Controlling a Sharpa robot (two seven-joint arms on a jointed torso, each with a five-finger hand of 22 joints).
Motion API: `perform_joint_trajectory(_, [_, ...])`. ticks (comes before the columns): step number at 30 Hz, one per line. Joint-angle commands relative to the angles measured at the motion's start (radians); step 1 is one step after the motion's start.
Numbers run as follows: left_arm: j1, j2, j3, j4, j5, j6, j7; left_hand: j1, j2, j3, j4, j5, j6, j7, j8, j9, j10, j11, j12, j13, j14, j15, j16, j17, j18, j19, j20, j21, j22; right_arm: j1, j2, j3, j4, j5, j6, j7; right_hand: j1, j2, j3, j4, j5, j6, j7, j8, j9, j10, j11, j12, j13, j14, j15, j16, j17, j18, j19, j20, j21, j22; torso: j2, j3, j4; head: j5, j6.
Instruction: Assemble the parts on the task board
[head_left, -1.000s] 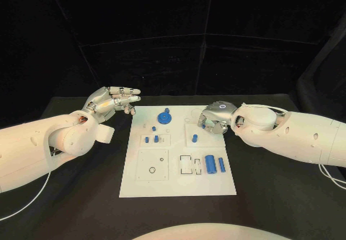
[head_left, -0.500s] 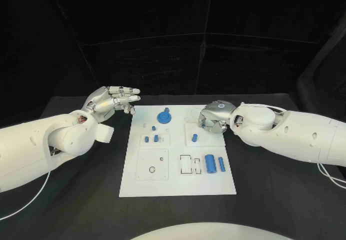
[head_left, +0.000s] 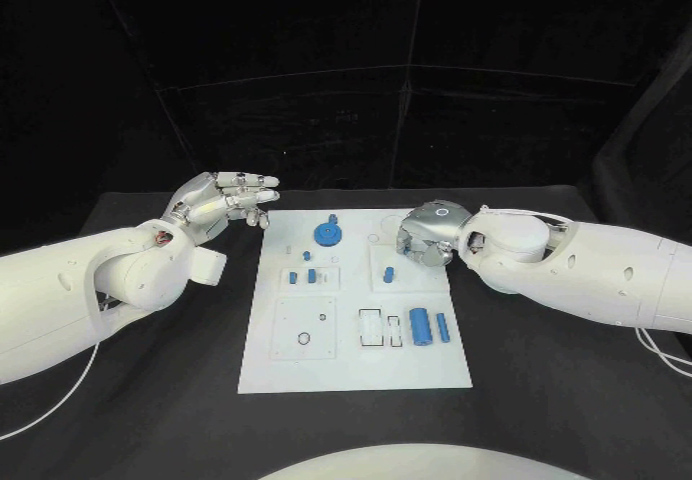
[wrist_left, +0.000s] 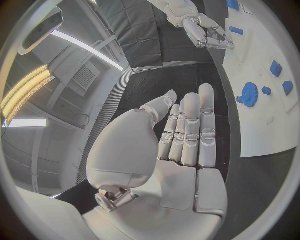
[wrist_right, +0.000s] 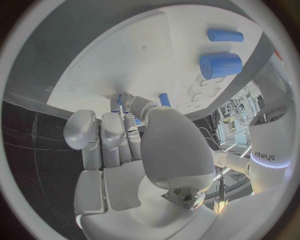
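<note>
White plastic, the task board (head_left: 353, 375) lies lengthwise on the black surface (head_left: 577, 400), its long axis running away from the robot, with bare dark margins on both sides and in front of it. In the head view the left robot hand (head_left: 224, 205) hangs off the board's far left corner, fingers loosely apart, holding nothing. The right robot hand (head_left: 421, 238) is curled down over the board's far right part, beside a small upright blue peg (head_left: 388, 275); whether its fingertips grip a piece I cannot tell from here. A blue gear (head_left: 330, 235) lies flat near the far edge. A thick blue cylinder (head_left: 420, 326) and a thin blue pin (head_left: 443, 328) lie side by side near the right edge, long axes parallel to the board's long side. Against the earlier frames the right hand has kept its place; so has the left.

In the left wrist view the left hand's fingers (wrist_left: 187, 125) stretch straight and side by side, empty, over dark surface beside the board's edge.

In the right wrist view the right hand's fingers (wrist_right: 112, 135) bend down to the board, with something small and blue at their tips, possibly pinched.
</note>
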Motion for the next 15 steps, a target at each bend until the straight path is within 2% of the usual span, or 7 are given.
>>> perform_joint_trajectory(1, [0.001,-0.001,0.001,0.0,0.002,0.012,0.003,0.001,0.006,-0.006,-0.002,0.003,-0.007,0.004,0.005,-0.002,-0.006,-0.001,0.006,0.002,-0.006,0.001,-0.007,-0.001,0.013,-0.009,0.0,-0.005,-0.001,0.001,-0.006,0.0,0.008,-0.015,-0.026,-0.011,0.004,0.005,-0.001,-0.006,-0.003,0.002,-0.001,-0.001,0.0,0.019,-0.013,-0.005,-0.001,0.033,-0.003,0.005,0.001,-0.016,0.005,0.003,0.003,0.002,0.0,0.0001,-0.0001,0.001,0.0])
perform_joint_trajectory(15, [0.001,-0.001,0.001,-0.004,0.002,0.014,0.001,0.004,0.008,-0.007,-0.003,0.003,-0.007,0.004,0.006,-0.001,-0.008,-0.001,0.008,0.002,-0.007,0.001,-0.007,-0.002,0.014,-0.009,0.0,-0.006,-0.002,0.001,-0.039,0.001,0.052,0.025,-0.089,0.0,0.009,0.002,0.001,-0.012,0.003,-0.006,0.003,-0.009,-0.002,0.012,-0.009,-0.015,-0.003,0.032,-0.001,0.012,0.005,-0.016,0.004,0.004,0.01,0.009,-0.001,-0.0005,0.0002,0.0,0.004])
